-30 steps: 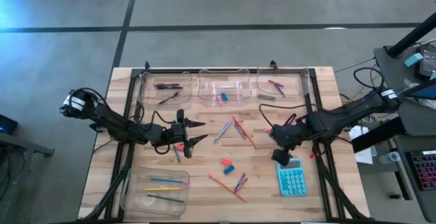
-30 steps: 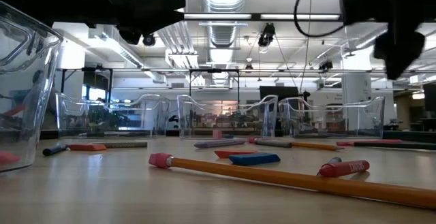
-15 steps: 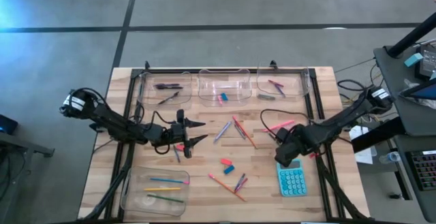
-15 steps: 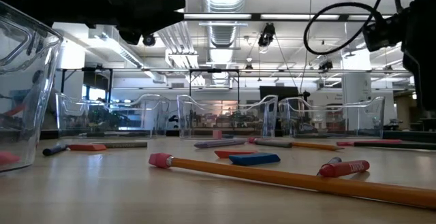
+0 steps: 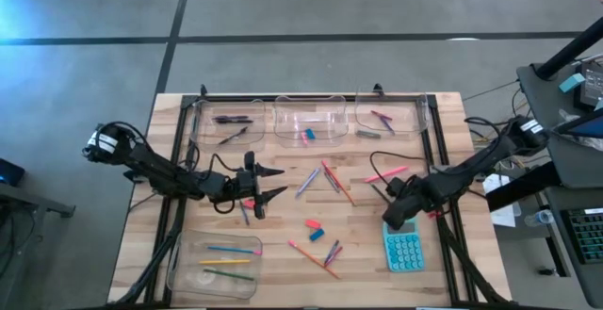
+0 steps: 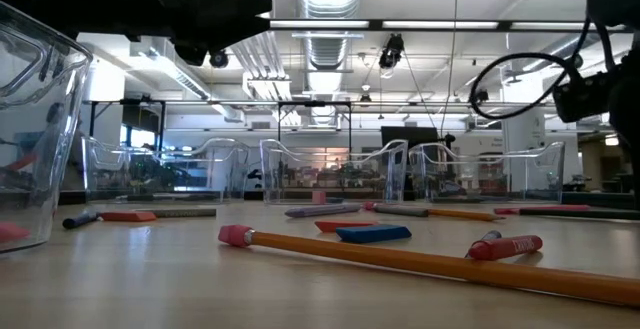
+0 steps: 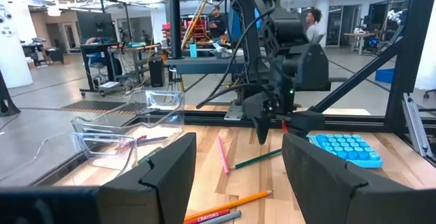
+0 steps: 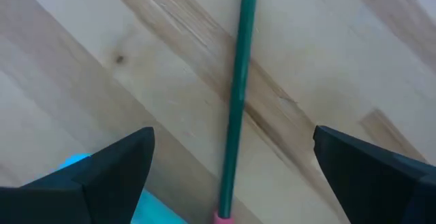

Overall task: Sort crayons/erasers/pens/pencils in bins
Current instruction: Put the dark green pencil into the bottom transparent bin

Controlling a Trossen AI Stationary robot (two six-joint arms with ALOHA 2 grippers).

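Right gripper [image 8: 231, 163] is spread wide just above the table, right beside the teal calculator [image 5: 404, 250]. The green pencil [image 8: 236, 98] lies flat between its fingers, untouched. Left gripper [image 5: 268, 183], also spread, is well left of the calculator.

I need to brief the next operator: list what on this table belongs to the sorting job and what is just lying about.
Belongs to the job:
- bins, three at the far edge, one near the left corner
- green pencil under the open right gripper
- pink pencil
- blue eraser

Just lying about:
- teal calculator
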